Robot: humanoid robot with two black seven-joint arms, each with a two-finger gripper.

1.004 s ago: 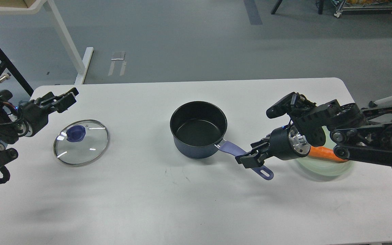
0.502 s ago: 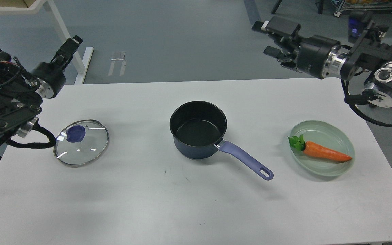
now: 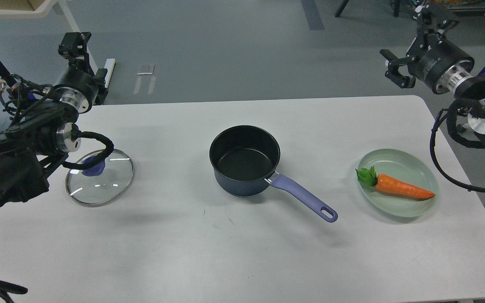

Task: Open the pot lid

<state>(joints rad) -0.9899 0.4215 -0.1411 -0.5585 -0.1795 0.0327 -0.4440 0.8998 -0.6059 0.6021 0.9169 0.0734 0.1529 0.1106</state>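
White table (image 3: pixel 242 252): glass lid (image 3: pixel 100 176) lying flat, well left of open saucepan (image 3: pixel 244 160); carrot (image 3: pixel 400 188) on green plate (image 3: pixel 423 206). Left gripper (image 3: pixel 72 44) raised, opening indiscernible; right gripper (image 3: pixel 396 69) spread, empty. Risk: left arm cable, hanging above lid, may drag it if lowered

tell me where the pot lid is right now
In the head view, the glass lid lies flat on the table's left side, left of the open pot, partly under the left arm.
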